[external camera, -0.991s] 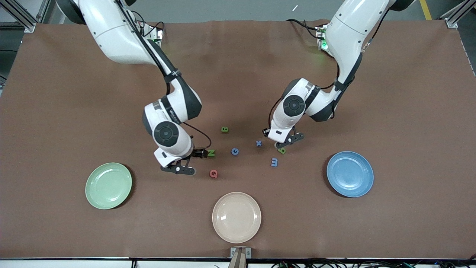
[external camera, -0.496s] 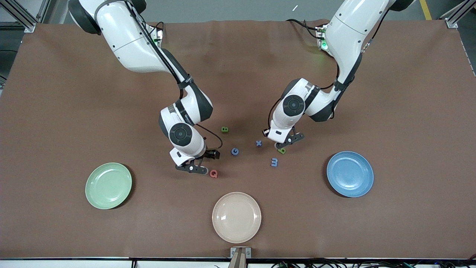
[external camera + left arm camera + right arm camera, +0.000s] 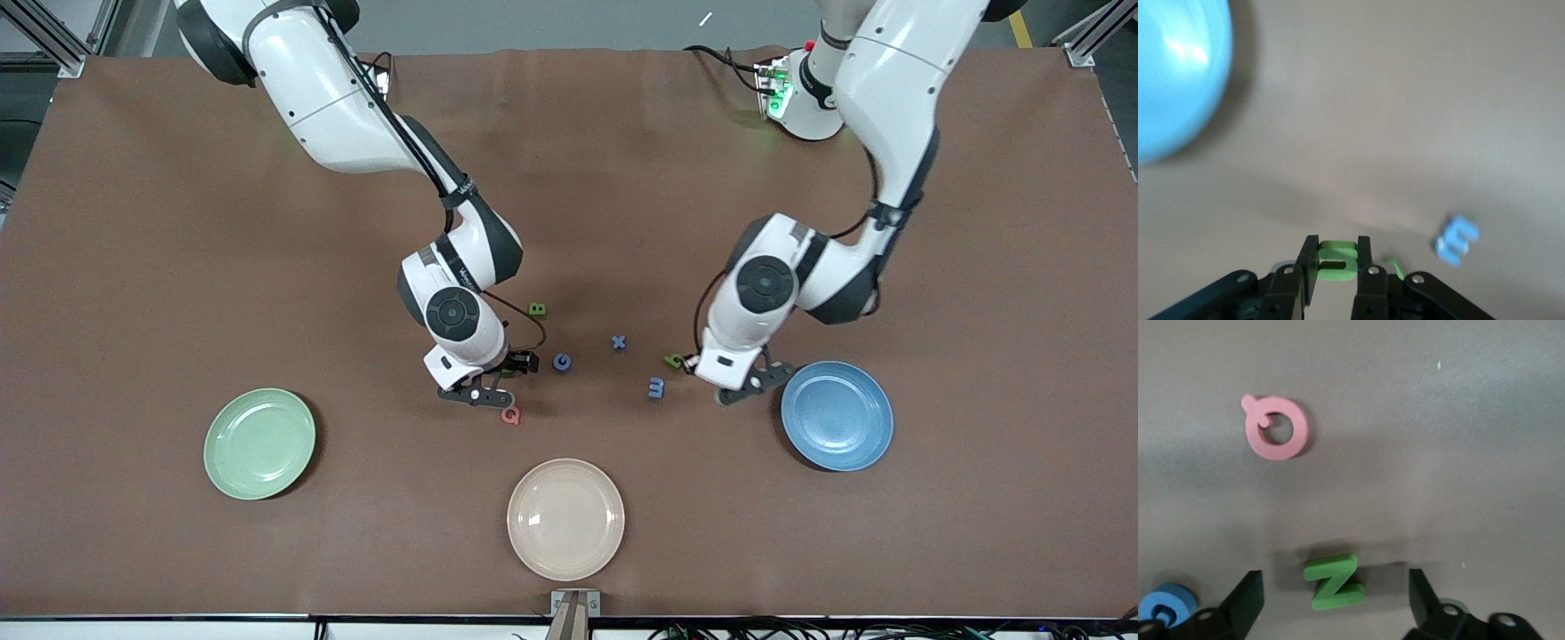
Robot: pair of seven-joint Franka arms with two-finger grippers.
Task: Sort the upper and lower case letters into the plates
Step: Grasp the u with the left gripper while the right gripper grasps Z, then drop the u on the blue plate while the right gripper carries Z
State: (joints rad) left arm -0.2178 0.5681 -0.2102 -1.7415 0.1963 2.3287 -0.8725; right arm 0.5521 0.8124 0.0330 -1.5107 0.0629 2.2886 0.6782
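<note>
Left claw: clamped on small green letter, lifted off the worktop since a second ago, now just beside blue plate; its case unreadable.
Right claw: wide, newly astride green N, near pink Q.
Pale green plate: unfilled.

Gripper: right, fingers wide apart, over the table
Green N: flat on the table, between the fingers, touching neither
Pink Q: flat, well clear of the N
Blue letter: beside one finger
</note>
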